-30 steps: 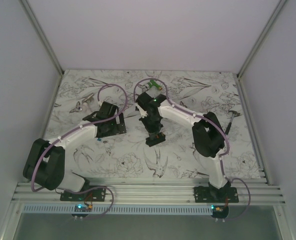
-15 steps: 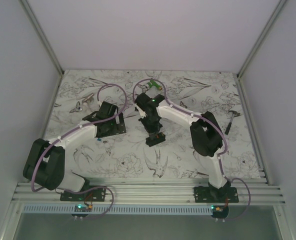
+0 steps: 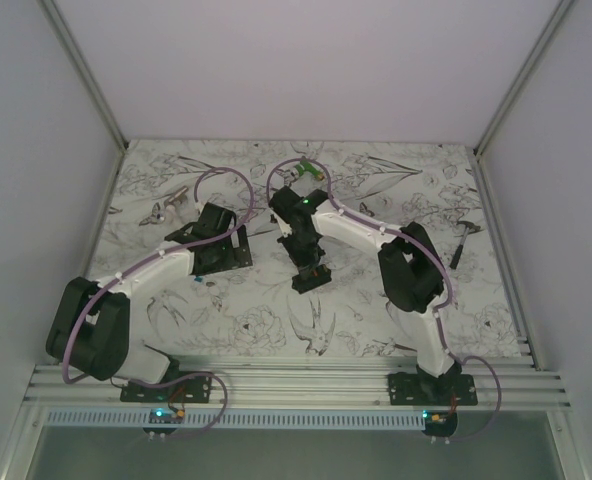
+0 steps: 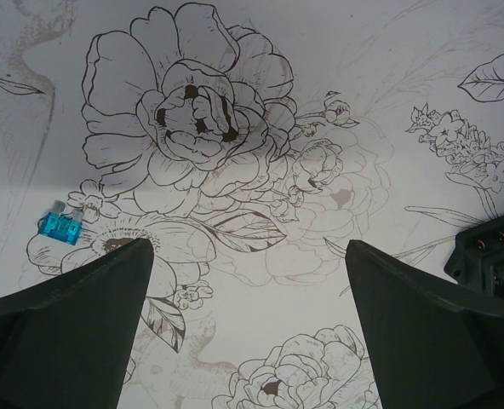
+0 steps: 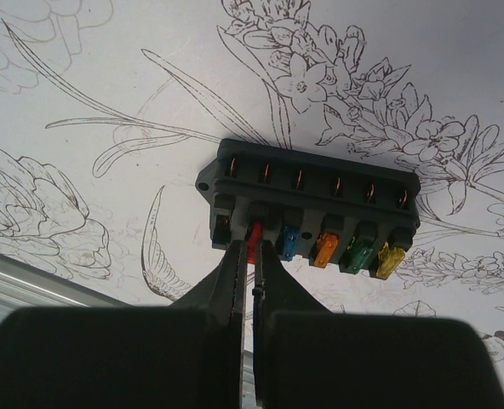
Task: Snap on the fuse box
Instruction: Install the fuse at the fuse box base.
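Table (image 3: 376,300); fuse box (image 5: 320,192) under right tool (image 5: 250,252)

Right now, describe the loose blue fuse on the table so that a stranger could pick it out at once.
Find the white floral-printed table cover, then the left arm's wide-open end effector hovering over it. Just beyond one of its dark fingers lies a tiny translucent light-blue plastic blade fuse. Unlike the coloured fuses seated in the black plastic fuse box, it lies loose and alone.

The flowery table (image 3: 256,325) holds a blue fuse (image 4: 60,228). A green thing (image 3: 311,170) sits near its far edge, and a tool (image 3: 463,238) lies by its right edge.
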Robot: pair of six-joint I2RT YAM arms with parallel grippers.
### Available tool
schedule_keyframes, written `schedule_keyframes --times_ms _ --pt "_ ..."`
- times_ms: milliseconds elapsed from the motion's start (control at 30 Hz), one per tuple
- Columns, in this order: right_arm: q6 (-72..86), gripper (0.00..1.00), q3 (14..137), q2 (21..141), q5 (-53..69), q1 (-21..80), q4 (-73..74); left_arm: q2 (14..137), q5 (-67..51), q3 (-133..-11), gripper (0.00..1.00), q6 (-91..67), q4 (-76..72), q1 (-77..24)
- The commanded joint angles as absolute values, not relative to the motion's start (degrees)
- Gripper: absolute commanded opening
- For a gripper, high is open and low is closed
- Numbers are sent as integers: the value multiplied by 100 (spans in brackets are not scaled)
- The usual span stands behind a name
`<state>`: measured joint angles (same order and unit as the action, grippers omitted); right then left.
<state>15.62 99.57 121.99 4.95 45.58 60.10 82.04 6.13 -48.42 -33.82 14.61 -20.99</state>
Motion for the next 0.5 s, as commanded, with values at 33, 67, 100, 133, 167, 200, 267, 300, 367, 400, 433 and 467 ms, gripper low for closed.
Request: schedule_keyframes --times_ms 33,67,100,133,167,200,267,300,367,400,433,467 --pt "1633 0 10114 12337 354 4624 6136 8084 665 -4750 100 -3417 1498 -2059" --pt "1619 0 10115 12358 340 4630 6149 8079 660 -4751 100 -3417 1502 -2062" --pt "1619 0 10116 12387 333 4644 6156 8082 652 -4750 100 -3413 1503 -2057" --pt "1616 0 10116 12406 310 4656 6167 8084 651 -4749 100 -3414 1501 -2057" --pt "1612 0 10117 12428 281 4666 6181 8080 650 -4747 100 -3412 1502 -2057" --pt "1612 0 10124 12451 266 4675 6193 8080 650 -4746 100 -3418 1502 -2057" --pt "1614 0 10117 12493 200 4692 6225 8085 642 -4750 100 -3415 1502 -2058" --pt "1615 0 10116 12516 169 4705 6238 8079 644 -4747 100 -3418 1501 -2058" --pt "1612 0 10100 12552 122 4711 6264 8078 637 -4746 100 -3414 1495 -2062" --pt "1610 0 10085 12573 111 4721 6266 8077 633 -4746 100 -3414 1495 -2057" --pt "1615 0 10071 12589 100 4720 6272 8080 634 -4746 100 -3417 1501 -2058" --pt "1616 0 10053 12594 83 4722 6279 8080 635 -4746 100 -3417 1497 -2057"
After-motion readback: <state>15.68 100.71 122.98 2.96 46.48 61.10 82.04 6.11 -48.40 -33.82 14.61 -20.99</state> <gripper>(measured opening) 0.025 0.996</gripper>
